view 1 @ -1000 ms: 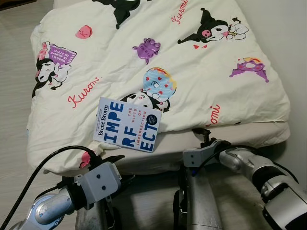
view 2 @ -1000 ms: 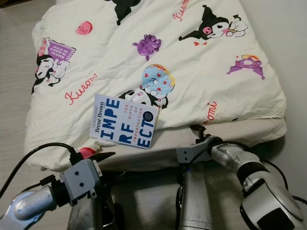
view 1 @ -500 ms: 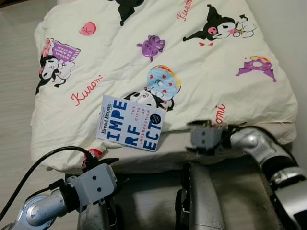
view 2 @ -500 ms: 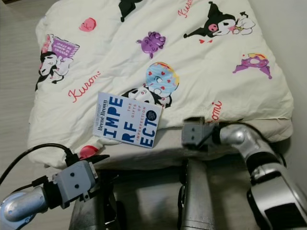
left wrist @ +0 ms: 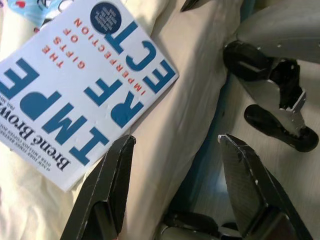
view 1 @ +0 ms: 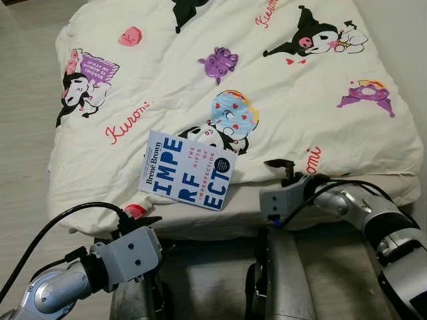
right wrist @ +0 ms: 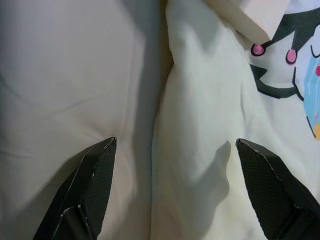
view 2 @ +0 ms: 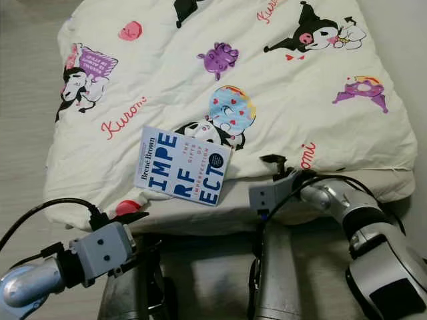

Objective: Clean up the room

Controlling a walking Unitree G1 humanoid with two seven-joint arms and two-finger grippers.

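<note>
White-and-blue book (view 1: 189, 170) — flat, closed — on quilt (view 1: 280, 93).

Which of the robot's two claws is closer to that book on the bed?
Left. The left gripper, fingers open, sits just below the book's near corner at the bed edge. The right gripper, also open, is off to the book's right, over the quilt edge.

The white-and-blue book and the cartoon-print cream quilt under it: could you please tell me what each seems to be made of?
The white-and-blue book looks like a paperback: thin, flat card cover, with a smooth, faintly glossy printed surface. The cartoon-print cream quilt appears to be soft matte woven fabric, probably cotton or polyester, with padding; it puffs, creases and folds at its edges.
</note>
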